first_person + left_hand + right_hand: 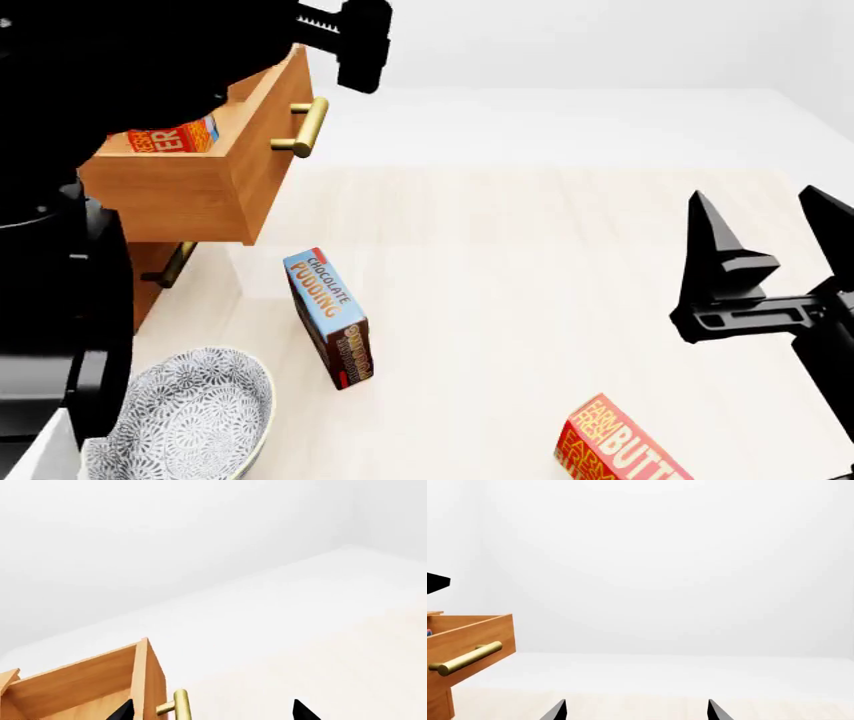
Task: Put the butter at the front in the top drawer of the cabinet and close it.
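Observation:
The top drawer [200,185] of the cabinet [150,290] stands pulled out at the upper left of the head view, its brass handle [307,125] facing the table. One red-orange butter carton [167,138] lies inside it. A second butter carton [621,448] lies on the table at the near edge. My left gripper [350,45] hovers open just above the drawer front. In the left wrist view the left gripper [213,712] has the handle [180,706] and the drawer front [148,680] between its fingertips, untouched. My right gripper [767,245] is open and empty over the table's right side.
A blue chocolate pudding box [331,318] stands on its edge on the table below the drawer. A patterned grey bowl [194,415] sits at the near left. A lower drawer's handle [167,265] shows under the open one. The right wrist view shows the drawer [467,635] far off.

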Available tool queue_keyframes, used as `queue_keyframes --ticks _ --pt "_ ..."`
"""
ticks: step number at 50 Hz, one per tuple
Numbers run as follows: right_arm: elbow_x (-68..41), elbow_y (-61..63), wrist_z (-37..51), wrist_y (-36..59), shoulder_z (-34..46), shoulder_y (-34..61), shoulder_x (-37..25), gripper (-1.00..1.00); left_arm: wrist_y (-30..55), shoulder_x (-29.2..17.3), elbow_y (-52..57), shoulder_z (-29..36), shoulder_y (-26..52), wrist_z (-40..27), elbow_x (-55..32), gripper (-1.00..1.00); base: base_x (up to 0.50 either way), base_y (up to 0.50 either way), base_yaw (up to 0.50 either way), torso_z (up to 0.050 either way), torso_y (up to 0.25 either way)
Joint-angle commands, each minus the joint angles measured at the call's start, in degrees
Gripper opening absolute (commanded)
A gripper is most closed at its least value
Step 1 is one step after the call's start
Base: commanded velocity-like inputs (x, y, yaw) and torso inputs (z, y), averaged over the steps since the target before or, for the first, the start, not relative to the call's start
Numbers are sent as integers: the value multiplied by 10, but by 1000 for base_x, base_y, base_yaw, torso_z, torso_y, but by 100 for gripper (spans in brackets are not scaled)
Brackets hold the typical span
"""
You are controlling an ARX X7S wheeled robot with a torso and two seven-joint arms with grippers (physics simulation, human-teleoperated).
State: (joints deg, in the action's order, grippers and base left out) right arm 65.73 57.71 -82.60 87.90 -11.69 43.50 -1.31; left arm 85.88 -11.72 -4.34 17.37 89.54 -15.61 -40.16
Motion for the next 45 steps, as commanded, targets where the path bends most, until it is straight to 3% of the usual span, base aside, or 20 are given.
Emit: queue_keyframes --ticks 1,6,13,31,45 --pt "4 3 -4 3 1 -1 -1 100 37 -62 55 39 4 -254 -384 100 0 0 0 0 0" --pt "2 6 -7 0 -6 -4 0 100 30 -69 54 50 1 -327 -493 100 0 0 0 0 0" --pt "-4 7 -5 -3 -10 -6 1 100 18 -72 48 69 -1 -361 -559 100 0 0 0 0 0" --pt "-8 8 -1 1 -7 -9 3 100 -10 -55 67 124 -26 -314 -540 100 0 0 0 0 0" --pt "-46 16 20 -7 -30 -23 8 100 -47 -45 50 165 -47 -246 -472 100 0 0 0 0 0"
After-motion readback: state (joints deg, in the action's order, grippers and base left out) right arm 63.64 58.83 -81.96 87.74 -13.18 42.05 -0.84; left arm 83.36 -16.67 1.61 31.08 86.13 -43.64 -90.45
